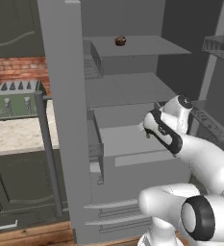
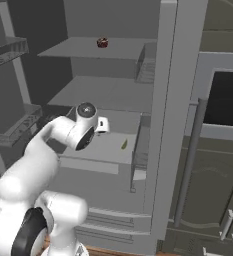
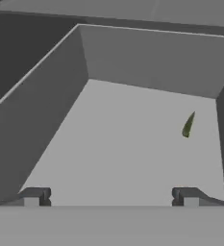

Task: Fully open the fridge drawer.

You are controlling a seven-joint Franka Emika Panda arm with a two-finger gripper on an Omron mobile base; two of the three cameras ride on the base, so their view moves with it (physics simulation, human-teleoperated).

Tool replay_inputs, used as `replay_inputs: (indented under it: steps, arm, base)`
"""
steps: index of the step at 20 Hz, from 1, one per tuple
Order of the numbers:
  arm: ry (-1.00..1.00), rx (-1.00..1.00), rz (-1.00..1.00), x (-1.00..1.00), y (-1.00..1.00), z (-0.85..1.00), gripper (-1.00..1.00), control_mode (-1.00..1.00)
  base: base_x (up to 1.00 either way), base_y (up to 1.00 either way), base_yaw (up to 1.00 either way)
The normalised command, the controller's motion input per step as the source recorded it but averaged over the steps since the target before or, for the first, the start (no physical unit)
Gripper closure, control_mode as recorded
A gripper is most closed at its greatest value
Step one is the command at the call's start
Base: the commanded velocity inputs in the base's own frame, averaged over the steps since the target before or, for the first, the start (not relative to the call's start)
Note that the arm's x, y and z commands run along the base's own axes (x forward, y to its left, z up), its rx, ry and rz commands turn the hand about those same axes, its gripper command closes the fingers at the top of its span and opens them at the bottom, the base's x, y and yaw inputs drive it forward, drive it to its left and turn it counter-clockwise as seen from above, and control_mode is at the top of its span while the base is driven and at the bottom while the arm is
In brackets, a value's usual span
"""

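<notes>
- The end effector (image 3: 111, 197) hangs over the fridge drawer (image 3: 132, 149), its 2 fingertips (image 3: 35, 196) spread wide apart and grasping nothing.
- The drawer is pulled out, with a small green sliver (image 3: 188, 125) on its floor at 2 o'clock.
- A dark red item (image 1: 120, 41) sits on the top shelf (image 1: 147, 47) at 12 o'clock.
- A toaster (image 1: 18, 98) stands on the counter (image 1: 17, 137) at 9 o'clock.

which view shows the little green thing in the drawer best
The hand view: it looks straight down into the fridge drawer, and the green thing lies clear on its floor. The right base view shows it as a small fleck. The left base view gives no clear sight of it.
</notes>
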Motion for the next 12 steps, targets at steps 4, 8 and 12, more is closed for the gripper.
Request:
replay_inputs:
  steps: [4,8,12]
  arm:
    - [-0.20,0.00,0.05,-0.67,0.08,0.87,-1.00,-1.00]
    - [-0.22,0.00,0.06,-0.59,0.14,0.68,-1.00,-1.00]
    - [-0.21,0.00,0.04,-0.53,0.04,0.60,-1.00,-1.00]
  base:
    - [0.00,0.00,0.00]
    - [0.00,0.00,0.00]
    - [0.00,0.00,0.00]
